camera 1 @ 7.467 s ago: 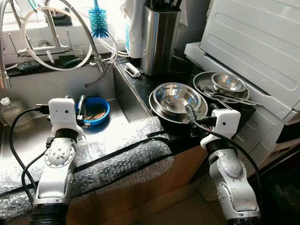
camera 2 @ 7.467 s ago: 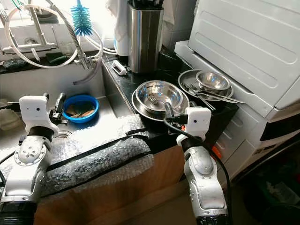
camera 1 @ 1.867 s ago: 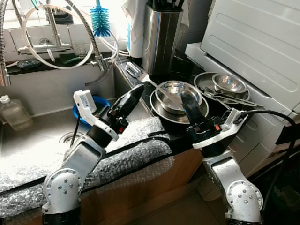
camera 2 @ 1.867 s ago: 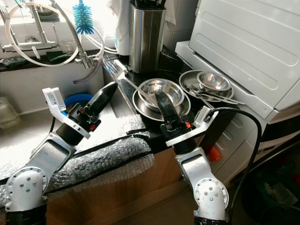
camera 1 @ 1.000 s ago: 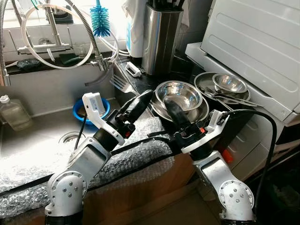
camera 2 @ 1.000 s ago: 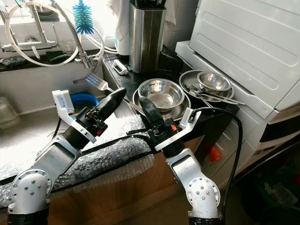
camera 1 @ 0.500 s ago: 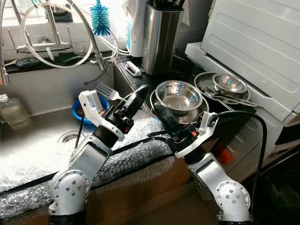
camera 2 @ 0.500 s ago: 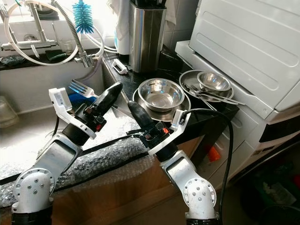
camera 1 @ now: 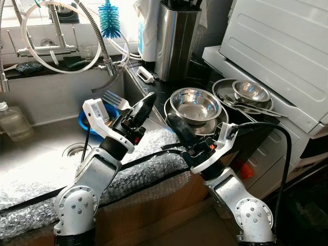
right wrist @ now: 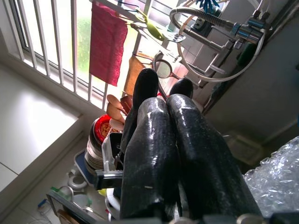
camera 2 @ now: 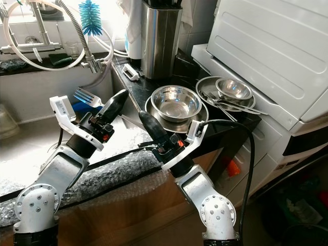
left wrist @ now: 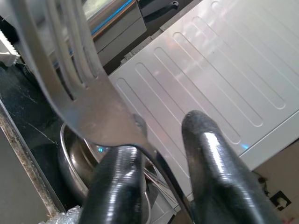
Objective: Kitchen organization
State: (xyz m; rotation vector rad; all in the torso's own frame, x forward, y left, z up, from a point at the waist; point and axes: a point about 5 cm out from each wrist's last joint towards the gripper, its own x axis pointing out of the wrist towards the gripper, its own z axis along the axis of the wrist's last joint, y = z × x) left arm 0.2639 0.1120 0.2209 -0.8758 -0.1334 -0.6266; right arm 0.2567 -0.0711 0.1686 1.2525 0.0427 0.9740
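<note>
- Since the earlier pictures the left gripper (camera 1: 145, 102) has carried the fork (camera 1: 116, 99) further left, off the stacked steel bowls (camera 1: 195, 106) and over the sink (camera 1: 46, 154).
- Its fingers (left wrist: 117, 186) are clamped on the handle, tines pointing far-left toward the blue bowl (camera 1: 87, 120), handle running right and nearer.
- Right gripper (camera 1: 175, 124), fingers pressed together and empty, hovers just right of it, over the counter edge.
- Left arm is plainly the nearer one for the drop.

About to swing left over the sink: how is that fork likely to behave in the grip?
The fork, polished metal, is probably stiff but slippery. The left gripper holds it on the handle with the tines sticking out, so it may pivot or slide if jolted.
</note>
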